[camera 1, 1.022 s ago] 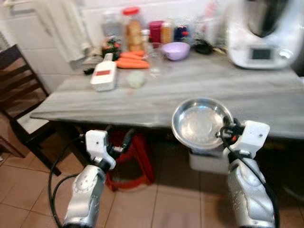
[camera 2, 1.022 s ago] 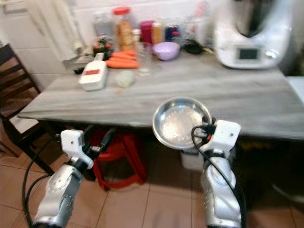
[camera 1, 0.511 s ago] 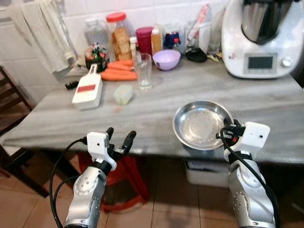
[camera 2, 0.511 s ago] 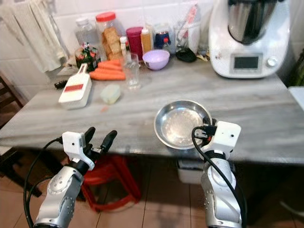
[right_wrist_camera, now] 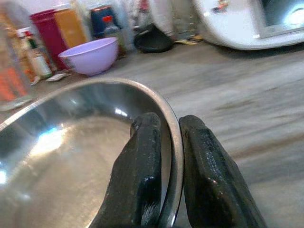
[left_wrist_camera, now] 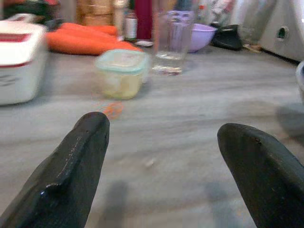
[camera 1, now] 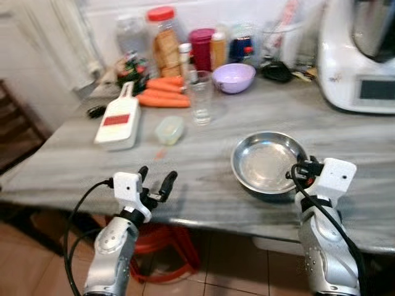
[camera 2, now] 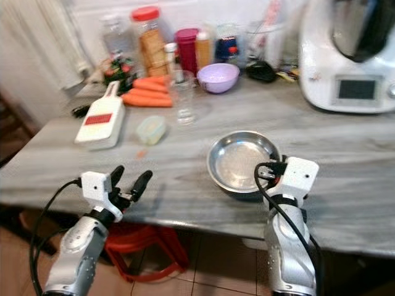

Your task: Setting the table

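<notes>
My right tool is clamped on the rim of the steel bowl, one finger inside and one outside, and the bowl sits low over the grey tabletop at the lower right of the head frame, near the front edge. My left tool has its fingers spread apart with nothing between them, at the lower left, just over the tabletop's near edge. Toward the upper left of the frame I see a white grater, a small lidded container, a drinking glass and carrots; a lilac bowl stands behind them at upper centre.
</notes>
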### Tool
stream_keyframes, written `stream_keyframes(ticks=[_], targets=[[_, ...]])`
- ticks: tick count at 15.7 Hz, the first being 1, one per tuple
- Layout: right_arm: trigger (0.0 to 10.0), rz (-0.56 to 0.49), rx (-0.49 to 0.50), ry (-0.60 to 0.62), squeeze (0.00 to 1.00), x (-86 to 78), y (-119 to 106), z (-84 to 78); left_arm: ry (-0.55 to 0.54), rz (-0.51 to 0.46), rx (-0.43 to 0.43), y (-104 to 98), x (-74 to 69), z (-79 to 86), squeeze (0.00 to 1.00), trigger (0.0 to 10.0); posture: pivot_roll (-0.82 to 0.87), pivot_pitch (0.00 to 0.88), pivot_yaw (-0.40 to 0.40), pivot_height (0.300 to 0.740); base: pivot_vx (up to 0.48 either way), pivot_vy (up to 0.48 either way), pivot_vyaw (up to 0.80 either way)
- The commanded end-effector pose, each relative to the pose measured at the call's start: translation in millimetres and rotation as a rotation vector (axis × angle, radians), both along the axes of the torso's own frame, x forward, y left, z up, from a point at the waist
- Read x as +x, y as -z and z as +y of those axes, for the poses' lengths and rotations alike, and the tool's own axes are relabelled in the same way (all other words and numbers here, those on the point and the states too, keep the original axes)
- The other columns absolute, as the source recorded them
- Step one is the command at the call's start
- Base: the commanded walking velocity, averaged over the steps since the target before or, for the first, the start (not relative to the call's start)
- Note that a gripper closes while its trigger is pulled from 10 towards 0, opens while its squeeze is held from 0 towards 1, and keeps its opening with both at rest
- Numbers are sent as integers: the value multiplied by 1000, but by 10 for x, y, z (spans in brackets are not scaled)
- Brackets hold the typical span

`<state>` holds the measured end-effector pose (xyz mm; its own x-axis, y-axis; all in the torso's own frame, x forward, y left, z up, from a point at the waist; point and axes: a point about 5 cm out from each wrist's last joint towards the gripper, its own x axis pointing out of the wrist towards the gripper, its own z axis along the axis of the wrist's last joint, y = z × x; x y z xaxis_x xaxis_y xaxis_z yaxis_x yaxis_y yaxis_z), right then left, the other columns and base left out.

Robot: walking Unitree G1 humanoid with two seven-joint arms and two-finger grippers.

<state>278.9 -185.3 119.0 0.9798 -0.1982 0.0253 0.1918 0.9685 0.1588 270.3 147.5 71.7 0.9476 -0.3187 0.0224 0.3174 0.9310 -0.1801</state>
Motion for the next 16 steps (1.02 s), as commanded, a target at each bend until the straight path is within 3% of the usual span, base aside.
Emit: stream_keyframes(ticks=[1, 5, 7, 11, 12, 16], targets=[[10000, 14, 28, -9, 0, 22, 15, 51, -16, -6, 22, -6, -30, 105, 0, 10000, -61, 0, 108, 740, 0, 0, 0], [10000, 108, 19, 25, 0, 20, 157, -11, 124, 13, 30, 50, -179, 90, 0, 10000, -58, 0, 103, 740, 0, 0, 0], [10000, 165, 49, 15, 0, 16, 242, 13, 148, 18, 31, 58, -192, 93, 0, 10000, -59, 0, 101, 740, 0, 0, 0], [10000, 183, 82, 9, 0, 21, 283, 37, 204, 28, 9, 69, -221, 43, 0, 10000, -60, 0, 102, 740, 0, 0, 0], [10000, 185, 89, 7, 1000, 28, 285, 39, 229, 31, 7, 73, -239, 23, 0, 10000, -60, 0, 102, 740, 0, 0, 0], [10000, 182, 99, 10, 1000, 55, 276, 56, 266, 39, -3, 79, -249, 8, 0, 10000, -57, 0, 103, 740, 0, 0, 0]])
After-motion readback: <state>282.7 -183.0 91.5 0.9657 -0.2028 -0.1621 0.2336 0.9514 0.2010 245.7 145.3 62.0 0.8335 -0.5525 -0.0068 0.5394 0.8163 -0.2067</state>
